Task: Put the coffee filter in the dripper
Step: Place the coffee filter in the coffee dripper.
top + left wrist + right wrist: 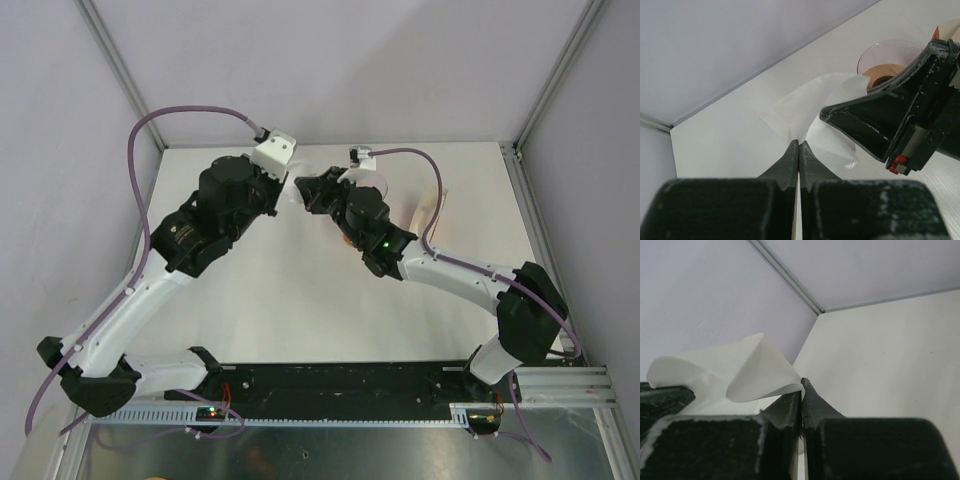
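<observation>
Both arms meet over the far middle of the surface (pixel 730 140), and the coffee filter (pixel 800 107) hangs in the air between them, not yet in the dripper (pixel 874 54). The left pincer (pixel 798 150) is pressed together on one edge of the paper. The right pincer (pixel 801 390) is pressed together too, with another edge of the paper caught at its tips. Holding it from two sides looks meant to part the flat layers so that the cone opens; in the right wrist view the paper already curls into a loose loop.

From the left pincer the filter fans out toward the far-right corner, so its long axis runs roughly near to far, wide curved edge on the far side. Which way its tip points I cannot tell.

The dripper stands just right of the filter, mouth up, with a brown ring (pixel 885 76) showing through it — so the opened filter needs to travel right and go in tip down.
</observation>
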